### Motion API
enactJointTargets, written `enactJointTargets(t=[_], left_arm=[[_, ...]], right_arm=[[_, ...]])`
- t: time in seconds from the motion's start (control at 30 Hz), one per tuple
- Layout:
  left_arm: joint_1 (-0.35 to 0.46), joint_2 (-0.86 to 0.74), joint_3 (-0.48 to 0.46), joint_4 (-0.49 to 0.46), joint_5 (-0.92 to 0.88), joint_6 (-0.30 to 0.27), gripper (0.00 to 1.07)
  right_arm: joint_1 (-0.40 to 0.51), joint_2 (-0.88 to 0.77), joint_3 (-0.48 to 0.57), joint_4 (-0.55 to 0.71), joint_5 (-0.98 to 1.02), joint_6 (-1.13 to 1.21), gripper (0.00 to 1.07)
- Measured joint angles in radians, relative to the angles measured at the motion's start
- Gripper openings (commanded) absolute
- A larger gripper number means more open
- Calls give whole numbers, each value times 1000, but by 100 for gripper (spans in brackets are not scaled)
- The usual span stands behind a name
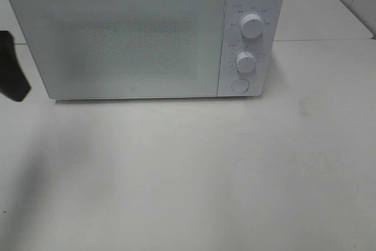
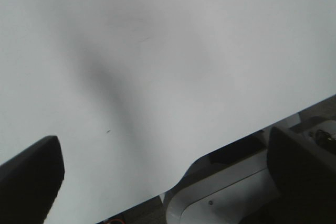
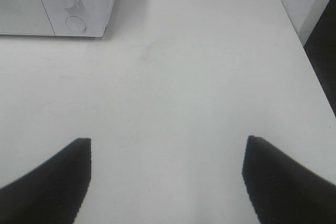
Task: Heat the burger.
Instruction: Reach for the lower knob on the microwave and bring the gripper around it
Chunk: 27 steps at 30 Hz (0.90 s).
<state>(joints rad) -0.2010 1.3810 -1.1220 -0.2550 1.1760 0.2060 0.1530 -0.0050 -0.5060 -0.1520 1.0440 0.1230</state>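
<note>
White matte tabletop (image 1: pixel 188 174), smooth and faintly scuffed. On it sits a boxy white microwave (image 1: pixel 141 39) with its door (image 1: pixel 117 39) shut; the panel is frosted and speckled. There are two ribbed round knobs (image 1: pixel 252 26) and a flat round button (image 1: pixel 239 84).

The burger is not visible in any view. It may be behind the door, can't tell. Likely light, soft and stacked, so it would squash or slide apart; grip gently at the sides, low.

Left end effector (image 2: pixel 165 177) is spread wide and holds nothing. Right end effector (image 3: pixel 165 177) is also spread and holds nothing. Both have black fingers.
</note>
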Motion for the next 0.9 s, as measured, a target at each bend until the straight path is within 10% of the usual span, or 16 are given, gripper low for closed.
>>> enactJointTargets(t=[0.33, 0.9], left_arm=[[139, -286, 141, 158, 34, -81, 100], [151, -816, 473, 196, -34, -95, 100]], right_arm=[[0, 0, 0, 0, 0, 0, 76], [0, 0, 0, 0, 0, 0, 76]])
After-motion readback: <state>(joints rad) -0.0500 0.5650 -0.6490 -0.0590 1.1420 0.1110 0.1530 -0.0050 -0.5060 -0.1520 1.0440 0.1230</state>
